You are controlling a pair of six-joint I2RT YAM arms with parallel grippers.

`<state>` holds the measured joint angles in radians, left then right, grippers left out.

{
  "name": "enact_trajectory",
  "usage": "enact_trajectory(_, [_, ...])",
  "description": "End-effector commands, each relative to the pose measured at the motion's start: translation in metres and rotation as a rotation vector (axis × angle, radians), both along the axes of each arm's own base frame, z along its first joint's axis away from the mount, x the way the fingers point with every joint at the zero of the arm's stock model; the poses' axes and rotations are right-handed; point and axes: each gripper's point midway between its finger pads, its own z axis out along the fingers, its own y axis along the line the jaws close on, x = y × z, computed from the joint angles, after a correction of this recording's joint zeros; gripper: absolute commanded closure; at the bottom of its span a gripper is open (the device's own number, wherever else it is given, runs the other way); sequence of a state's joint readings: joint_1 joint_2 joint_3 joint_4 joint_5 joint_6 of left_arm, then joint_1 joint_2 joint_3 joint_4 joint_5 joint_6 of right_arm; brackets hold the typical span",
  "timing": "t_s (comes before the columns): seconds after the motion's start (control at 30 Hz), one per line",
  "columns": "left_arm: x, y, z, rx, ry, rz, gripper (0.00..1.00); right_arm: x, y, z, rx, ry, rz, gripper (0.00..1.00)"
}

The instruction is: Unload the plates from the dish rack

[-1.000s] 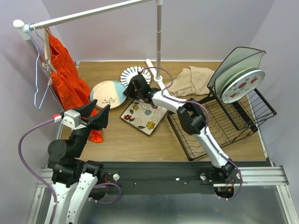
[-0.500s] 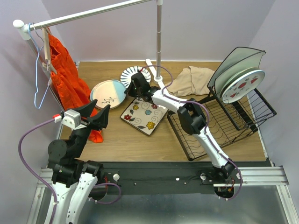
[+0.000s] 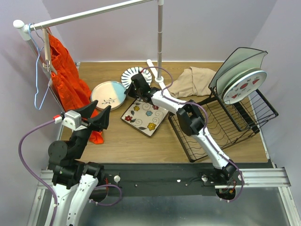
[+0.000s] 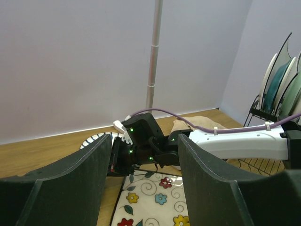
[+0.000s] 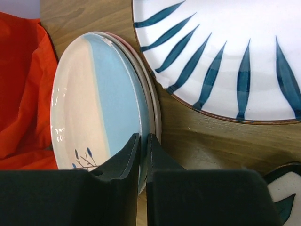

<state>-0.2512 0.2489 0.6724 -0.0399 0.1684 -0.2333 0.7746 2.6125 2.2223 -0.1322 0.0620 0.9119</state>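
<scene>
Far left: a white clothes rail (image 3: 89, 15) carries a blue hanger (image 3: 37, 89) and an orange garment (image 3: 66, 75), which hangs down at the left edge of the wooden table (image 3: 141, 141).

Left pincer (image 3: 107, 117): raised above the near left part of the table, beside the lower end of the garment. Its fingers stand wide apart with nothing between them. The left wrist view confirms this.

Pink-and-blue plate (image 3: 107, 95): out of the rack, lying flat on the table to the right of the garment.

Striped plate (image 3: 129, 75): white with dark stripes, flat on the table behind and just right of the pink-and-blue plate, near the foot of the rail post.

Right pincer (image 3: 133, 89): reaching across to the right rim of the pink-and-blue plate. In the right wrist view its fingers (image 5: 117, 179) are drawn narrow, and the plate's rim runs into the slit between them.

Flowered square plate (image 3: 146, 117): flat on the table, under the right arm, between the round plates and the rack.

Beige cloth (image 3: 190, 81): crumpled at the back of the table, touching the rack's far corner.

Dish rack (image 3: 211, 136): black wire, at the right of the table. Its flat base is bare. The upright section at its far end holds a red-spotted plate (image 3: 244, 85) on edge, with further plates behind it.
</scene>
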Motion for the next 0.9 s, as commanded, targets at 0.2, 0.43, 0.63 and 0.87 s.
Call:
enact_trajectory(0.2, [0.0,-0.003,-0.002,0.002,0.002,-0.015,0.33,0.007,0.02,0.019,0.081,-0.037,0.025,0.87])
enact_trajectory(0.43, [0.0,-0.003,-0.001,0.002,0.0,-0.018,0.33,0.008,0.02,0.019,0.067,-0.054,0.031,0.73])
enact_trajectory(0.63, [0.0,-0.005,-0.002,0.004,0.003,-0.024,0.33,0.007,0.01,0.035,0.048,-0.075,0.01,0.64])
enact_trajectory(0.87, [0.0,-0.004,-0.003,0.003,0.005,-0.023,0.33,0.002,0.004,0.045,0.049,-0.069,0.0,0.72])
